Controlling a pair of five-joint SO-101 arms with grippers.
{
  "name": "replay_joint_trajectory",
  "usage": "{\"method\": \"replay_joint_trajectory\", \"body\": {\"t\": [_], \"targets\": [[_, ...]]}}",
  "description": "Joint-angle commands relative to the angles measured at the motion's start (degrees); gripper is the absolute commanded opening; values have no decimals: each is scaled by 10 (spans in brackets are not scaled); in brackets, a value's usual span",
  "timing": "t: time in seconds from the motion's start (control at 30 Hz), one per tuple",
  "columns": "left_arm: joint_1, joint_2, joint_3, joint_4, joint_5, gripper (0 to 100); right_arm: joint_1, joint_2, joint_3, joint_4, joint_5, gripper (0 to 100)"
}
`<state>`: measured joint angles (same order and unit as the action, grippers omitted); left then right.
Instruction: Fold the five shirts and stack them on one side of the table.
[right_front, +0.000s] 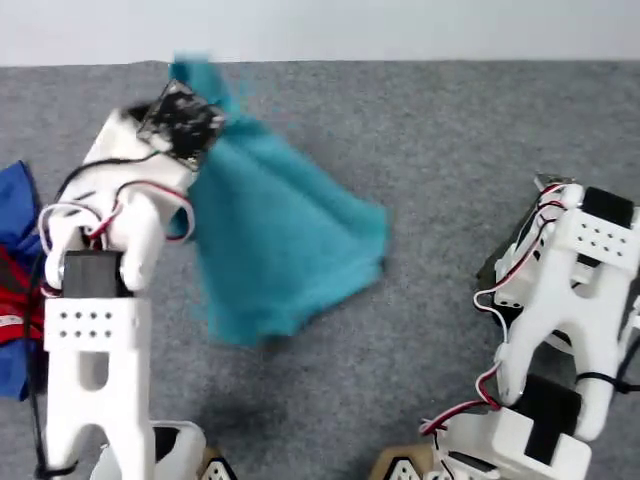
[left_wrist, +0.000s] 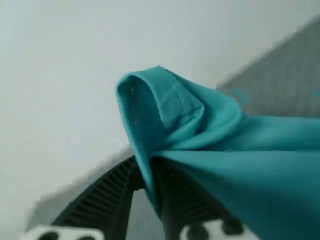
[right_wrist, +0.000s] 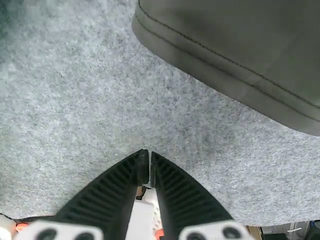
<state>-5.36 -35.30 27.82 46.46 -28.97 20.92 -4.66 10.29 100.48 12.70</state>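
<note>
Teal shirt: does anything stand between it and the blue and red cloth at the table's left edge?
Only the left arm itself, with the left pincer shut on the teal shirt, stands between them; no loose thing shows there.

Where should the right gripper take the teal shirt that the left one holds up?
The teal shirt fans down from the left gripper and one free corner juts toward the right arm. Probably pinch that corner, coming low across the bare felt; the right gripper is shut, so open first.

The table (right_front: 480, 150) is mottled grey, with a teal shirt (right_front: 280, 250), dark grey shirt (right_wrist: 240, 45), blue shirt (right_front: 15, 200), red shirt (right_front: 10, 290).
</note>
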Motion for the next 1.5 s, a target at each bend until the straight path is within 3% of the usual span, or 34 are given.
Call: {"method": "replay_joint_trajectory", "body": {"t": [0.0,0.23,0.4,0.57,0.73,0.83,1.2,1.33,1.47], "targets": [[-89,-1,82,-9,-28,106,-34,-29,-4,24,-4,9],[-215,-4,140,-87,-35,212,-200,-29,-33,23,-9,9],[-317,-6,140,-135,-55,221,-349,-22,-109,21,-10,9],[-439,-6,144,-142,-51,221,-490,-13,-157,-58,-4,9],[-515,-4,167,-142,-53,221,-591,95,-195,-80,-8,144],[-533,-5,182,-142,-55,221,-640,171,-248,-78,-6,196],[-541,-4,186,-142,-53,221,-781,375,-410,-77,-5,191],[-542,-4,186,-142,-53,221,-800,416,-414,-78,-5,191],[-542,-5,186,-142,-52,221,-774,479,-418,-83,4,190]]}}
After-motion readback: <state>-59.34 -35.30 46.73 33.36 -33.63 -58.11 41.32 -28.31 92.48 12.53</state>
